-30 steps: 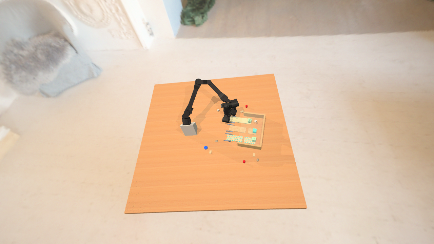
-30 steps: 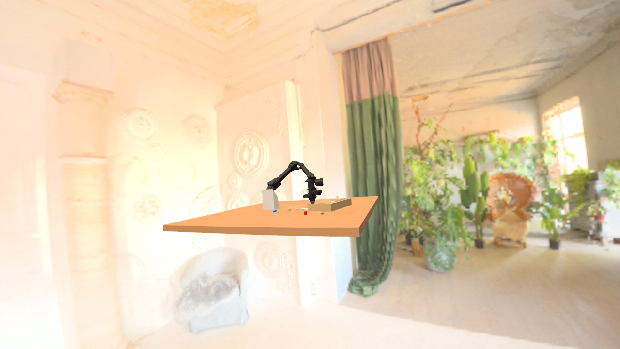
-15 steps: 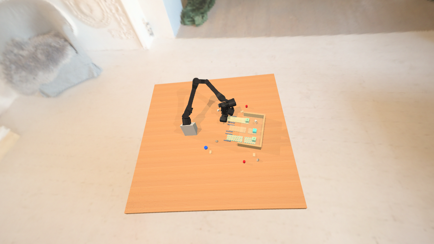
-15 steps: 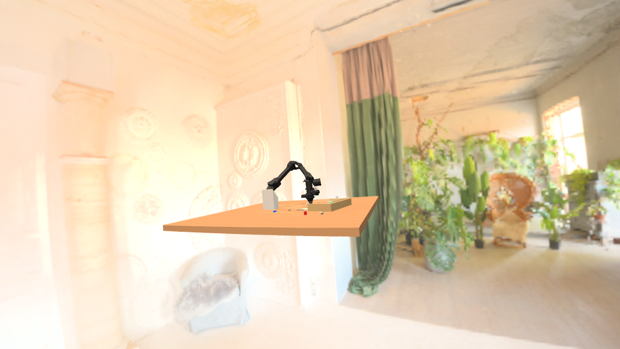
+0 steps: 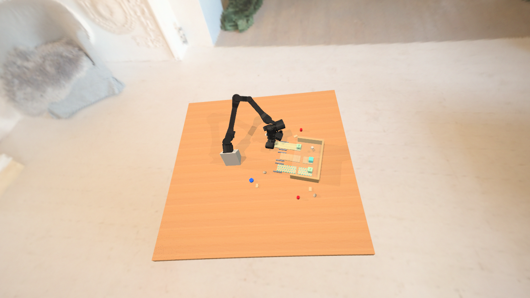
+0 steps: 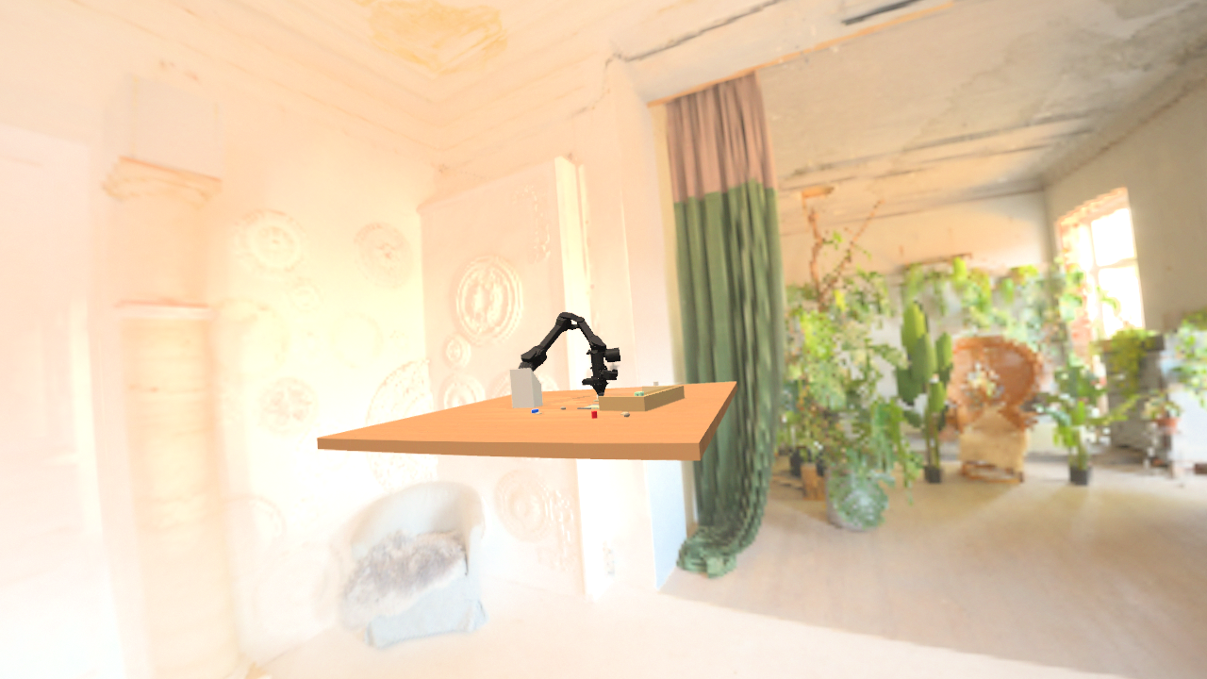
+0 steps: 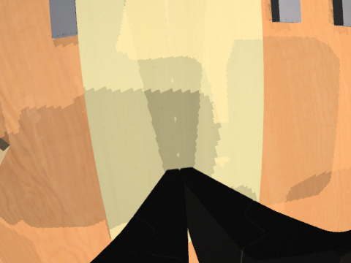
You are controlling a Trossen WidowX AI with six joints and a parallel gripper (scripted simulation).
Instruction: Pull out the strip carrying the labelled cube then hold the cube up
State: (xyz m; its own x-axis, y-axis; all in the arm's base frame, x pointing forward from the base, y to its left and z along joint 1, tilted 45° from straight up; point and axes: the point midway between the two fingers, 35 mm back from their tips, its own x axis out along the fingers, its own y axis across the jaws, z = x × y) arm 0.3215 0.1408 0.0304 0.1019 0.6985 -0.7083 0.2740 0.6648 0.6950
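Your gripper (image 5: 270, 145) has its jaws pressed together, empty, tips planted on the pale yellow strip (image 5: 286, 145), cube (image 5: 298, 146) at 3 o'clock, probably dragging it.

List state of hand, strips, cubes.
hand: shut, tips down on near end of pale strip, gripping nothing.
pale strip: one piece, lying flat, drawn partway out of tray.
tan strip: gap before the piece with its cube.
dotted strip: also split in two.
cubes: one on each strip's far end, none lifted.
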